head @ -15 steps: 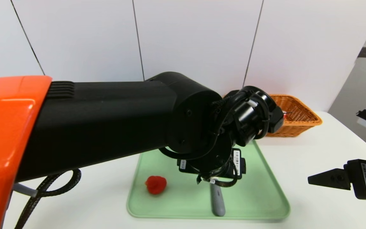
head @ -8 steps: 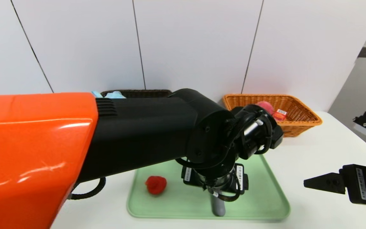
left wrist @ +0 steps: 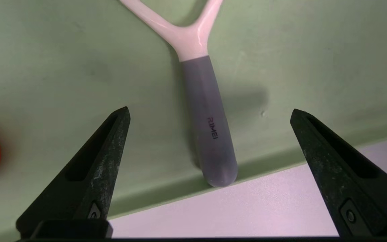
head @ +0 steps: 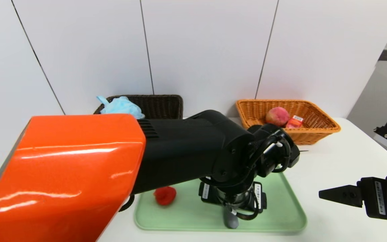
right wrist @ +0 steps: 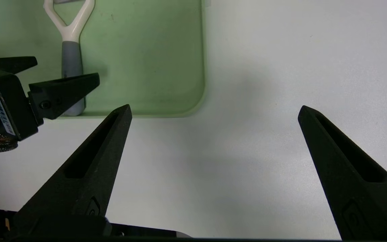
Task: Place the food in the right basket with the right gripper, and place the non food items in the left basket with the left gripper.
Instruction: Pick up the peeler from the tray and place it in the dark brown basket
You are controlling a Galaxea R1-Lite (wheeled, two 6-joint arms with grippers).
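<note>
Lying between the left pincer's [left wrist: 210, 109] fingers, peeler [left wrist: 210, 117].

Relative to the green tray [head: 274, 201], the head view looks forward and down from farther off; the left wrist view faces down close above its edge; the right wrist view faces down beside it, sharing the peeler [left wrist: 210, 117].

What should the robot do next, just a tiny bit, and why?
Probably lower the open left tool a little, then close it: its two fingers stand either side of the grey-handled peeler on the green tray.
</note>
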